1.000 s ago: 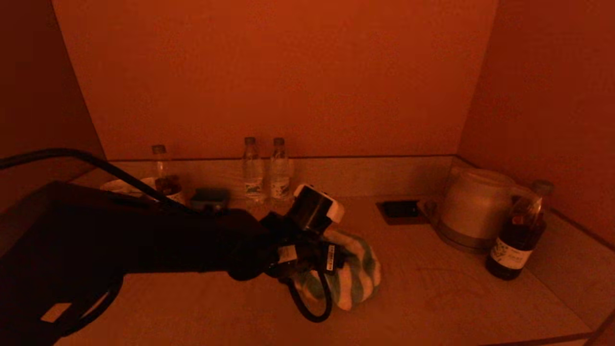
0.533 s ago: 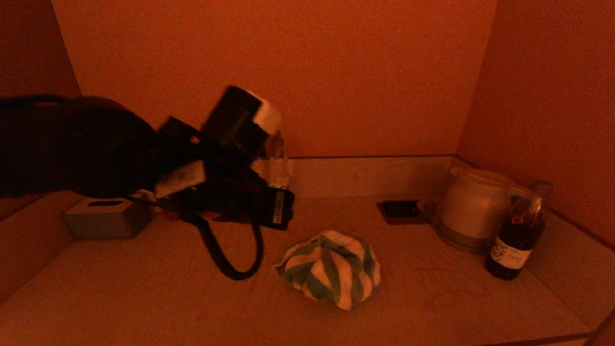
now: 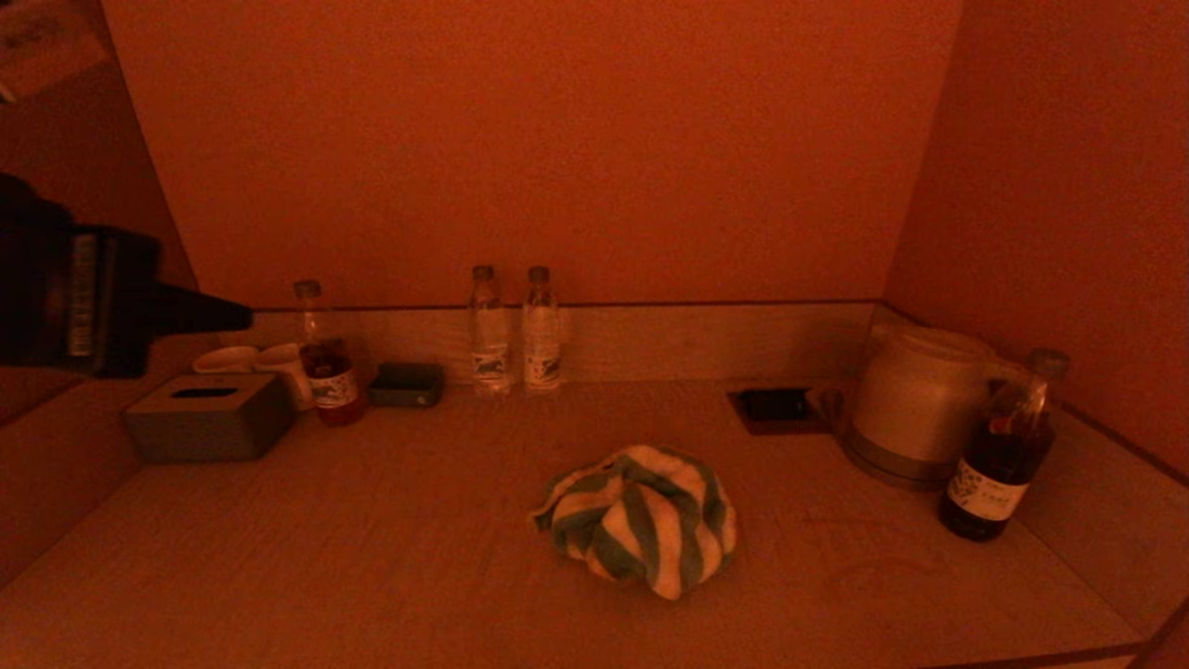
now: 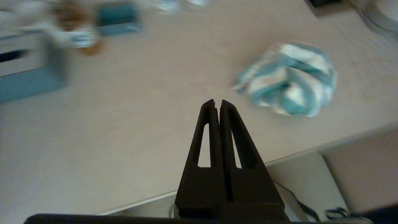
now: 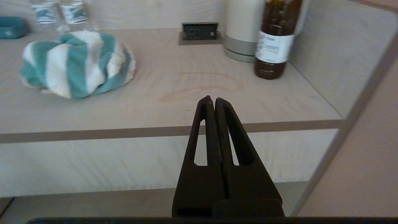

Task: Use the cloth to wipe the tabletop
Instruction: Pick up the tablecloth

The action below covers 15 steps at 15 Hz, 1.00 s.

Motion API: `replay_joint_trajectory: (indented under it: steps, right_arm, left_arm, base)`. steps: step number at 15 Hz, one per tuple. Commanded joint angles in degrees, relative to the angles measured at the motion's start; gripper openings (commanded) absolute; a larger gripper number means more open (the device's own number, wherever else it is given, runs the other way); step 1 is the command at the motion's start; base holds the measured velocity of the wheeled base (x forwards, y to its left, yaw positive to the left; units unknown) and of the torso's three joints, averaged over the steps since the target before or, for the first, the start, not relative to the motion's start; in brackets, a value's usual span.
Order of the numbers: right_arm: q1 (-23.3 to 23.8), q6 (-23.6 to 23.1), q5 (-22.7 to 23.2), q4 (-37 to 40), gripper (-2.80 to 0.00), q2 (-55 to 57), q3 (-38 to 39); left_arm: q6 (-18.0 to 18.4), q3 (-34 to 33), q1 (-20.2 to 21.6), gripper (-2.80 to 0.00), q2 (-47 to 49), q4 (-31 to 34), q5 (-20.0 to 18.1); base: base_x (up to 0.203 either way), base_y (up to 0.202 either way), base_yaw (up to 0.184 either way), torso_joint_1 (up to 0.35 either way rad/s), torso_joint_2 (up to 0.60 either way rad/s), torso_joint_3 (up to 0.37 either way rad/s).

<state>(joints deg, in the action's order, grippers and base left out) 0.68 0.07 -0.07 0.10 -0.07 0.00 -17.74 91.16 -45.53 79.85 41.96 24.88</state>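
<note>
The cloth [image 3: 641, 518], a bunched green and white striped towel, lies alone near the middle of the pale wood-grain tabletop [image 3: 372, 539]. It also shows in the left wrist view as the cloth [image 4: 287, 79] and in the right wrist view as the cloth [image 5: 76, 63]. My left gripper [image 4: 217, 102] is shut and empty, raised above the front part of the tabletop, well apart from the cloth. In the head view it shows at the left edge. My right gripper [image 5: 211, 99] is shut and empty, held before the table's front edge.
A grey tissue box [image 3: 206, 416], cups [image 3: 251, 360], a dark-drink bottle [image 3: 325, 372] and a small dark box [image 3: 407, 383] stand back left. Two water bottles [image 3: 513, 330] stand by the back rim. A kettle [image 3: 915, 400], a dark bottle [image 3: 1003, 455] and a socket [image 3: 776, 407] are at the right.
My left gripper let go of the cloth, shut, and rose away to the left and toward the front. The cloth stays where it lay. The right arm has not moved.
</note>
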Motion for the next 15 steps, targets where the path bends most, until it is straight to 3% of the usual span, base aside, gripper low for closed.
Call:
replay_joint_trajectory:
  steps: [1, 3, 7, 11, 15]
  right_arm:
    - [0.02, -0.07, -0.01, -0.01, -2.8, 0.07, 0.0]
    - [0.02, 0.01, -0.01, -0.01, -2.8, 0.07, 0.0]
    - [0.02, 0.01, -0.01, -0.01, -2.8, 0.07, 0.0]
    - [0.02, 0.01, -0.01, -0.01, -2.8, 0.07, 0.0]
    - [0.02, 0.01, -0.01, -0.01, -2.8, 0.07, 0.0]
  left_arm:
    - [-0.1, -4.28, 1.23, -2.8, -10.68, 0.22, 3.78]
    - [-0.04, -8.94, 7.79, -2.8, -16.32, 0.0, 9.48]
    - [0.06, -19.89, 24.67, -2.8, -29.45, -6.91, 11.96]
    - [-0.01, -36.46, 33.29, -2.8, -43.63, -18.76, 15.56]
    - [1.51, -45.56, 41.69, -2.8, -54.6, -24.75, 18.04]
  base:
    - [0.0, 0.0, 0.0, 0.0, 0.0, 0.0]
    - [0.0, 0.0, 0.0, 0.0, 0.0, 0.0]
    - [0.0, 0.0, 0.0, 0.0, 0.0, 0.0]
    - [0.0, 0.0, 0.0, 0.0, 0.0, 0.0]
    - [0.0, 0.0, 0.0, 0.0, 0.0, 0.0]
